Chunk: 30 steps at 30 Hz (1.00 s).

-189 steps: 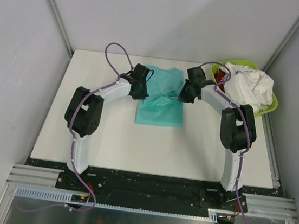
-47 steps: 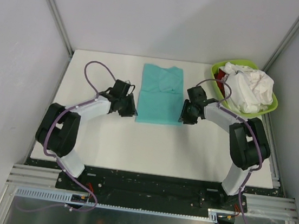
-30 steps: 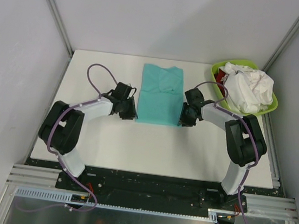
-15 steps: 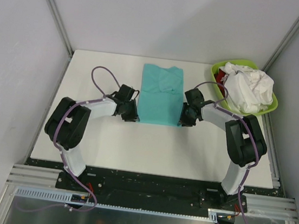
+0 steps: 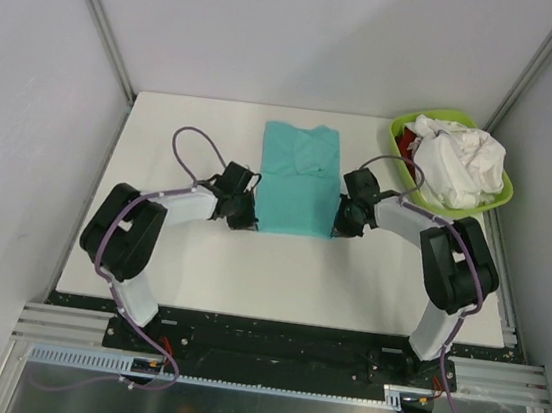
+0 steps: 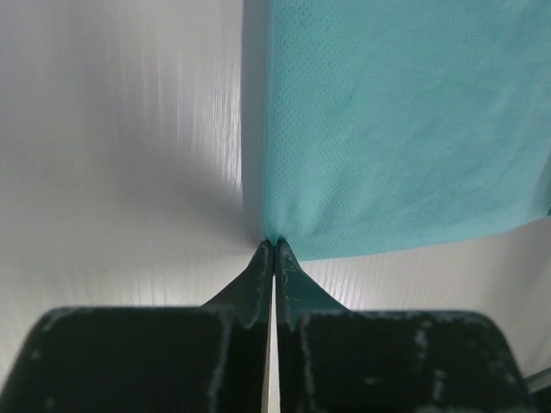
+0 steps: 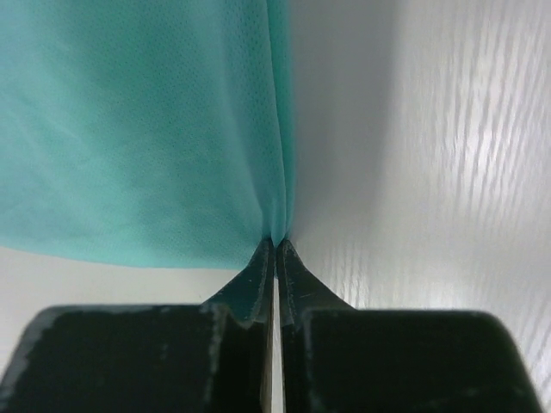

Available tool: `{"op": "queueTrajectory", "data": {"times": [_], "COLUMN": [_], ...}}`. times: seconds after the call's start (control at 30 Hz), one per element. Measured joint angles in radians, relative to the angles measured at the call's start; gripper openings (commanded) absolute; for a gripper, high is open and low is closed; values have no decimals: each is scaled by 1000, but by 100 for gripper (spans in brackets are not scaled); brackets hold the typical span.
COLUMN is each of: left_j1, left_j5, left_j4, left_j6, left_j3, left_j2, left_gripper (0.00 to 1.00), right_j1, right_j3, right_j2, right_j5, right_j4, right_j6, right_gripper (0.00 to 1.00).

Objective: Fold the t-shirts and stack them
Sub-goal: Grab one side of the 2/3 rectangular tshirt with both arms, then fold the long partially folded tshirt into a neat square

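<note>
Left wrist view is showing my left gripper (image 6: 273, 247) pinching shut on the near-left corner of the teal t-shirt (image 6: 396, 129); my right gripper (image 7: 275, 244) is pinching its near-right corner. It is lying flat in the middle of the table (image 5: 267, 276).

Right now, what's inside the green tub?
The green tub holds a crumpled heap of white cloth piled above its rim, with a bit of red cloth peeking out beside it. Whatever lies underneath the heap is covered, so I cannot tell.
</note>
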Motion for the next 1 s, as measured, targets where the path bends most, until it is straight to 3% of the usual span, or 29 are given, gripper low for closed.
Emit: {"op": "queueTrajectory", "data": {"times": [0.3,0.63,0.8,1.0], "left_j1": [-58,-212,-221,-200], "left_j5": [11,3,-13,-41], "left_j4": [-25,-91,-117,-160], "left_j6": [-17,-95,-112,-100], "left_j3": [-205,-420,-422,-275], "left_j2": [-277,-610,-678,-619], "left_gripper": [0,0,0,0], "right_j1": [35,220,224,177], "right_j3": [-237,-393,-391,-274], "right_j2": [-273,-666,-727,-656], "right_j5": [-38,16,50,70], "right_j4": [-37,-191,-239,-293], "right_j6": [15,124,147,115], "right_gripper": [0,0,0,0]}}
